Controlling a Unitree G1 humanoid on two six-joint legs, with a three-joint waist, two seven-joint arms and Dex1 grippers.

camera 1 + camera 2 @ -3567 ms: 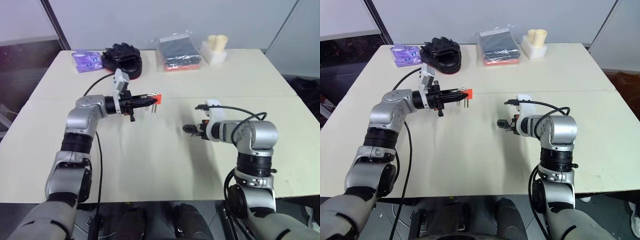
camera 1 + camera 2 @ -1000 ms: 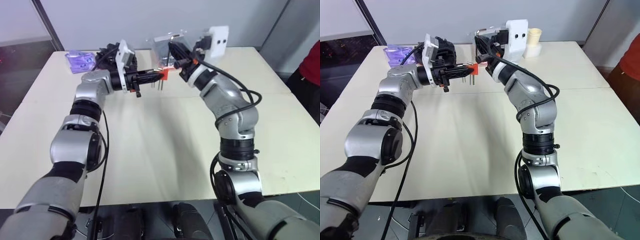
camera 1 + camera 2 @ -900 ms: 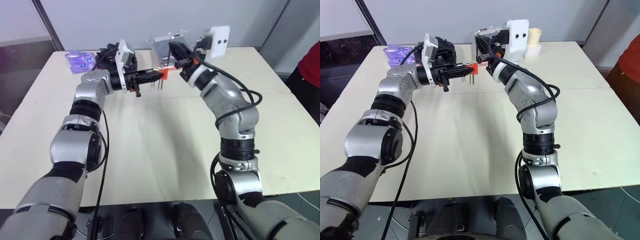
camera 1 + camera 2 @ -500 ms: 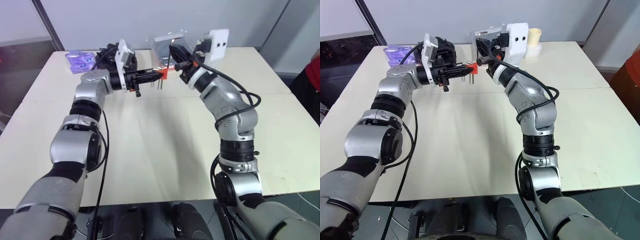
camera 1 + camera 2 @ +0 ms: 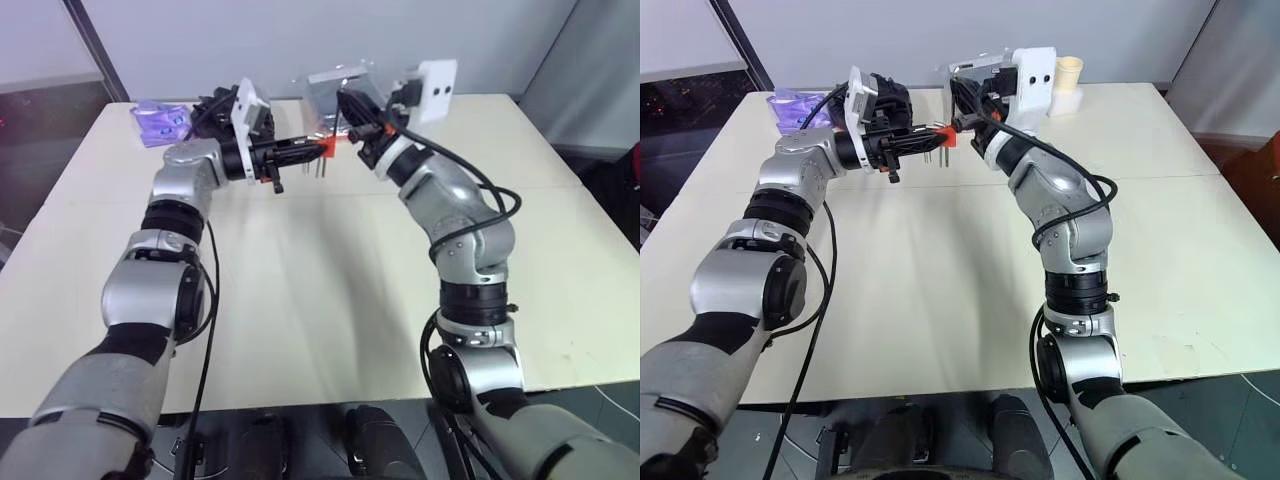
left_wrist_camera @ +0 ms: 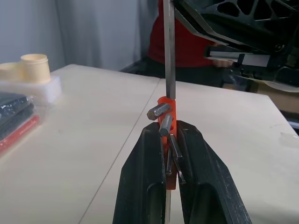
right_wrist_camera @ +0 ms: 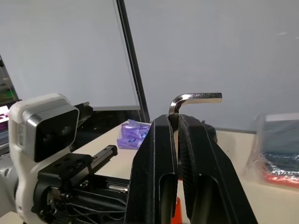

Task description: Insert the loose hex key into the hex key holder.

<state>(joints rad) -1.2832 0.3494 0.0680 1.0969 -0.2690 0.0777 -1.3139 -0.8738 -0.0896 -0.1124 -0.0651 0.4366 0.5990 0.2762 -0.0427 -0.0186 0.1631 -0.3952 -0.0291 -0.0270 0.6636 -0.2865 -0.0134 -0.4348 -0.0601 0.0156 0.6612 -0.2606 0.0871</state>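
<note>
The hex key holder [image 6: 163, 106], a small red-orange block with short grey keys sticking out, is clamped between my left gripper's [image 6: 163, 135] shut fingers, held level above the far half of the table [image 5: 300, 300]. In the eye view it shows as a red block [image 5: 320, 147]. My right gripper [image 7: 175, 122] is shut on the loose hex key [image 7: 196, 97], with the bent end sticking out past the fingertips. The key's straight shaft [image 6: 168, 46] runs down to the holder's tip and meets it there. In the eye view the right gripper [image 5: 350, 106] hovers just above the holder.
At the table's far edge lie a purple bag [image 5: 160, 120], a black bundle [image 5: 215, 105], a clear packet with dark contents [image 5: 335, 85] and cream cups on a white block [image 5: 1068, 78]. A person in red [image 6: 187, 28] stands behind the right arm.
Both arms have moved up, bringing holder and key together. The person in red at the right edge has drawn back mostly out of the eye views.
</note>
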